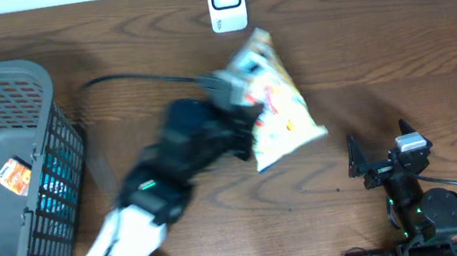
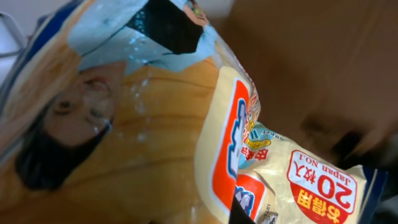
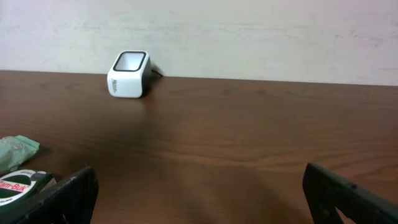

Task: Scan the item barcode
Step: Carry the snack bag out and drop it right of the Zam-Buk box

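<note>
1. My left claw [image 1: 236,100] is clamped tight on the snack bag [image 1: 285,110], holding it over the middle of the tabletop [image 1: 397,39], just near of the scanner [image 1: 226,1].
2. The bag looks light, soft and slick, so I judge a pinch on its middle is safest.
3. My right claw [image 1: 382,150] is spread wide and empty at the near right.

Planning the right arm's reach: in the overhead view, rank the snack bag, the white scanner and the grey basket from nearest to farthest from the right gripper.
1. snack bag, just up-left of the right gripper.
2. white scanner, farther up-left, at the far edge.
3. grey basket, far left.
</note>
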You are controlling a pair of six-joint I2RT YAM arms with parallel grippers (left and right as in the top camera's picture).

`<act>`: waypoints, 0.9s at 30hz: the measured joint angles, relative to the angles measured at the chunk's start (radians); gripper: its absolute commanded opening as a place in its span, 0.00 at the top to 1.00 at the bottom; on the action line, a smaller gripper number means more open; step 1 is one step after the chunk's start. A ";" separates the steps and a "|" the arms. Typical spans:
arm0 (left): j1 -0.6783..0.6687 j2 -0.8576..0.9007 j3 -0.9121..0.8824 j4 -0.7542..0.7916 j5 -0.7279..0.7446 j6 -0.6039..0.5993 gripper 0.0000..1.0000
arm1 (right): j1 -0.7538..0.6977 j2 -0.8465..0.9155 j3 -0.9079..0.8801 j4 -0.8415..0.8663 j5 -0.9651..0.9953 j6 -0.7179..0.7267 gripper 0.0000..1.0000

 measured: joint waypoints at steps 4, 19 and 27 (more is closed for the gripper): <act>-0.107 0.219 0.000 0.061 -0.095 0.213 0.93 | 0.000 0.000 0.000 0.000 0.000 0.000 0.01; -0.064 0.526 0.000 0.348 -0.169 0.281 0.92 | 0.000 0.000 0.000 0.000 0.000 0.000 0.01; -0.038 0.566 0.000 0.368 -0.181 0.162 0.21 | 0.000 0.000 0.000 0.000 0.000 0.000 0.01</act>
